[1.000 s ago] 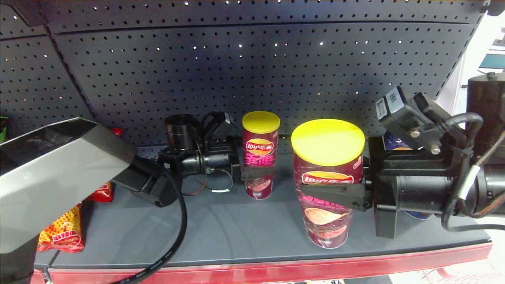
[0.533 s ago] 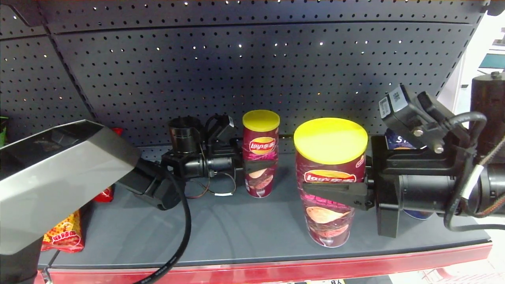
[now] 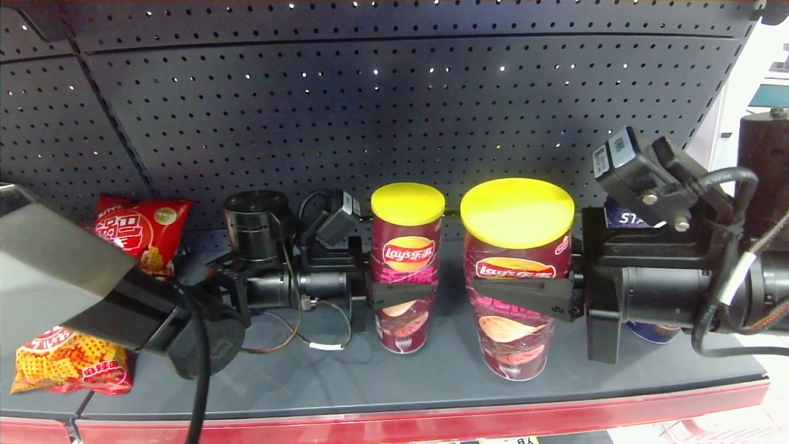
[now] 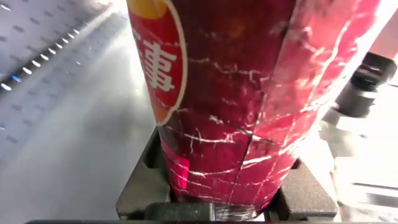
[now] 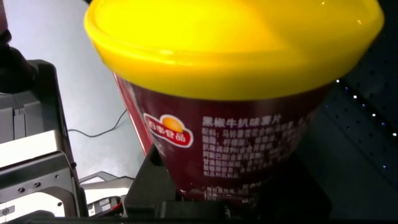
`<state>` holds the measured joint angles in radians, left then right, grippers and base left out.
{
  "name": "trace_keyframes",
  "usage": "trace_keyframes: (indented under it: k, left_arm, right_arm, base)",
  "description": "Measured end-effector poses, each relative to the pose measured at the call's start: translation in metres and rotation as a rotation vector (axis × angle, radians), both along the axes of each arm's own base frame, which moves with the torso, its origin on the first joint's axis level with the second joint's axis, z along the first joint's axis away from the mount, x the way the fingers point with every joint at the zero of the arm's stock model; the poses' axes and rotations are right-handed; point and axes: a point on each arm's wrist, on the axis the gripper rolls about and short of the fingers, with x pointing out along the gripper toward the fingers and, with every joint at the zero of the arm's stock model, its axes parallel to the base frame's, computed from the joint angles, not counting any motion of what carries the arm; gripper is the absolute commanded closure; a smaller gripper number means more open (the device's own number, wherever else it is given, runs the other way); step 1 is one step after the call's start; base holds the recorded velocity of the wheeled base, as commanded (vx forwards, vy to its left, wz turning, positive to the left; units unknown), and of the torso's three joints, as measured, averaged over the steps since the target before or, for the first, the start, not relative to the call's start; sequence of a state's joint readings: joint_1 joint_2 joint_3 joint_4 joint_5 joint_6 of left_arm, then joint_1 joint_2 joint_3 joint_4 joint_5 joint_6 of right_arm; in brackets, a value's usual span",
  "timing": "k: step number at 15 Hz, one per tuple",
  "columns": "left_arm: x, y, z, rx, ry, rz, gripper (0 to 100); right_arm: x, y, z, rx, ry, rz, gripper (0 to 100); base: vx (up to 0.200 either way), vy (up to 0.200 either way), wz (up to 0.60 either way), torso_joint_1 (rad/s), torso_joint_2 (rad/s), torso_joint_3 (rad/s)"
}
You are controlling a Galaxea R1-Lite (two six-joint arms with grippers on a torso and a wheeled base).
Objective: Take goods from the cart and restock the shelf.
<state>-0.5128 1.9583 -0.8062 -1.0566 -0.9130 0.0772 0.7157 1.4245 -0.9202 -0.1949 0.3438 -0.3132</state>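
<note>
Left can (image 3: pixel 407 254) gripped by left pincer (image 3: pixel 404 294), right can (image 3: pixel 516 271) by right pincer (image 3: pixel 524 297) (nearer shelf (image 3: pixel 320 383) edge), just apart.

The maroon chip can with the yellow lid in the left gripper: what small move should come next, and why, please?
Probably keep the left gripper shut and carry on toward the shelf's front edge and left: its maroon, yellow-lidded chip can is held upright between the jaws, clear of the right gripper's matching can.

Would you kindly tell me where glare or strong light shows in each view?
Head view: light pricks through the pegboard holes, and the room past the right edge is washed out. Left wrist view: the shelf deck glares pale beside the left can. Right wrist view: the right can has a bright sheen on its yellow lid.
</note>
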Motion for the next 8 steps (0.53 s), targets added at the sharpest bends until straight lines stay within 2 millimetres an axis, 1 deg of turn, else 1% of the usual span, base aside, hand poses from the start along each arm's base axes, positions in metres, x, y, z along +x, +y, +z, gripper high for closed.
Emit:
trace_keyframes:
  k: [1,3,6,8]
  left_arm:
    - [-0.010,0.004,0.001,0.006,0.009,0.003,100]
    - [-0.021,0.010,0.003,0.010,0.012,0.005,100]
    - [-0.028,0.014,0.004,0.016,0.019,0.015,100]
    - [-0.032,0.015,-0.001,0.027,0.038,0.015,100]
  right_arm:
    - [0.000,0.000,0.001,0.008,-0.006,-0.001,100]
    - [0.001,0.001,0.002,0.017,-0.017,-0.008,100]
    - [0.001,0.001,0.003,0.022,-0.012,-0.013,100]
    - [0.001,0.001,0.003,0.023,-0.011,-0.015,100]
  base:
    - [0.000,0.000,0.00,0.000,0.00,0.000]
    - [0.000,0.000,0.00,0.000,0.00,0.000]
    - [0.000,0.000,0.00,0.000,0.00,0.000]
    - [0.000,0.000,0.00,0.000,0.00,0.000]
